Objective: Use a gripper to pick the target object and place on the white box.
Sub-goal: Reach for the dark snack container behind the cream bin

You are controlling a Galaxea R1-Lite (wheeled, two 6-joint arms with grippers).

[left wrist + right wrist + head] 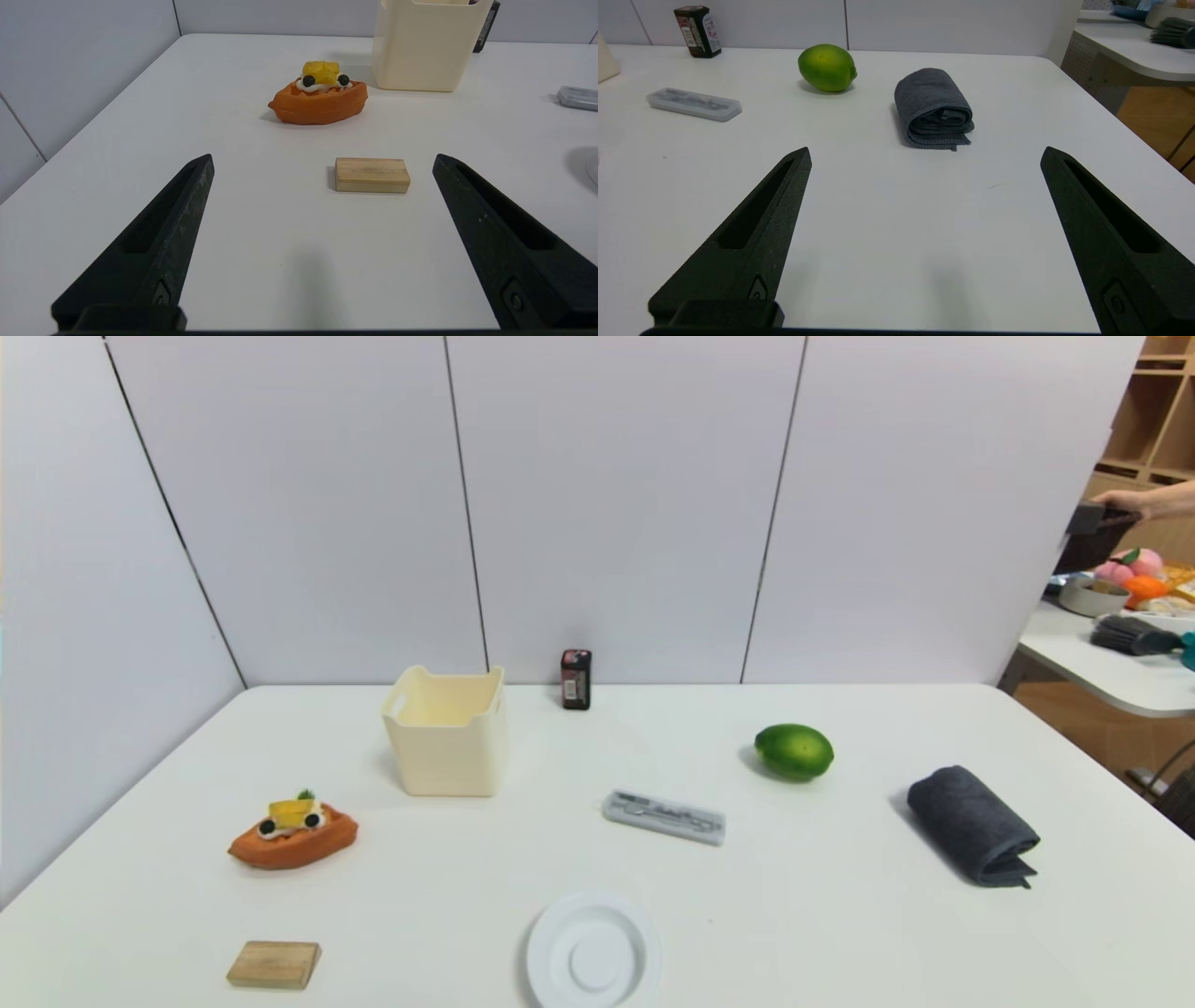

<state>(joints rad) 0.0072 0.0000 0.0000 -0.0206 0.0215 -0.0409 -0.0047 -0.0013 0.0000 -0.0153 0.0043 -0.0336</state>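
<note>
The right end effector (924,156) hangs spread wide over the table (878,224), facing a rolled grey towel (933,108).

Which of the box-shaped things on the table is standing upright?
The small dark box by the back wall, right of the cream bin. The grey case and wooden block lie flat.

The head camera looks down from the near edge across the whole worktop (840,915) to the far wall. Each wrist camera sits low behind its spread claw, facing the far edge: left claw (322,161) over the near left corner, right claw (924,154) over the near right. Both wrist views share the grey case (693,103).
</note>
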